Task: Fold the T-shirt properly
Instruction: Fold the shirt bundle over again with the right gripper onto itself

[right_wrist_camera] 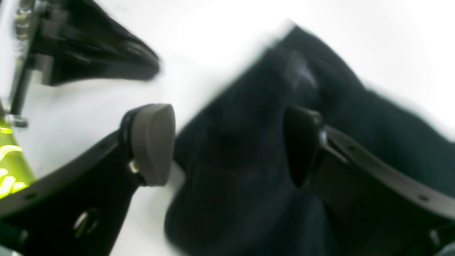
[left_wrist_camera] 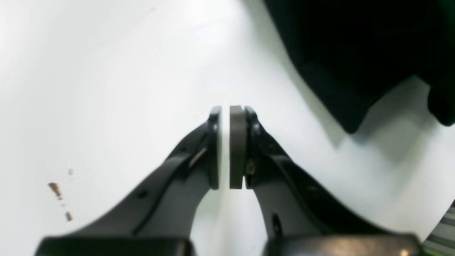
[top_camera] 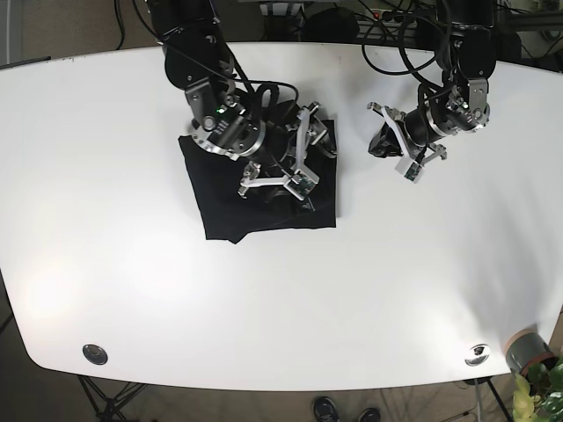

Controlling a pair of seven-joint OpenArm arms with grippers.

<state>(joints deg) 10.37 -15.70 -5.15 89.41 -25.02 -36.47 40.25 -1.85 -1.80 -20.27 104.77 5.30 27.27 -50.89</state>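
Folded T-shirt (top_camera: 229, 198) lying as a compact dark rectangle on the white table (top_camera: 114, 290), seemingly near done, with right gripper (right_wrist_camera: 227, 145) spread wide over its bunched edge, left gripper (left_wrist_camera: 225, 147) nearly closed, empty, beside it.

T-shirt (top_camera: 264, 198), base view: middle and upper right hidden under the right arm (top_camera: 215, 97) and its gripper.
T-shirt, left wrist view: only a dark corner past the fingertips, cut off by top and right edges; soft focus.
T-shirt, right wrist view: smeared by blur; folds unreadable; runs off the bottom and right edges.
Right gripper (right_wrist_camera: 227, 145): far finger nearly lost against the black cloth; contact with the fabric not determinable.
Left gripper (left_wrist_camera: 225, 147): base cropped at the bottom edge.
Brown specks (left_wrist_camera: 57, 193), left of the left gripper: too small and blurred to identify.
Small round object (top_camera: 526, 349), base view lower right corner: too small to identify.
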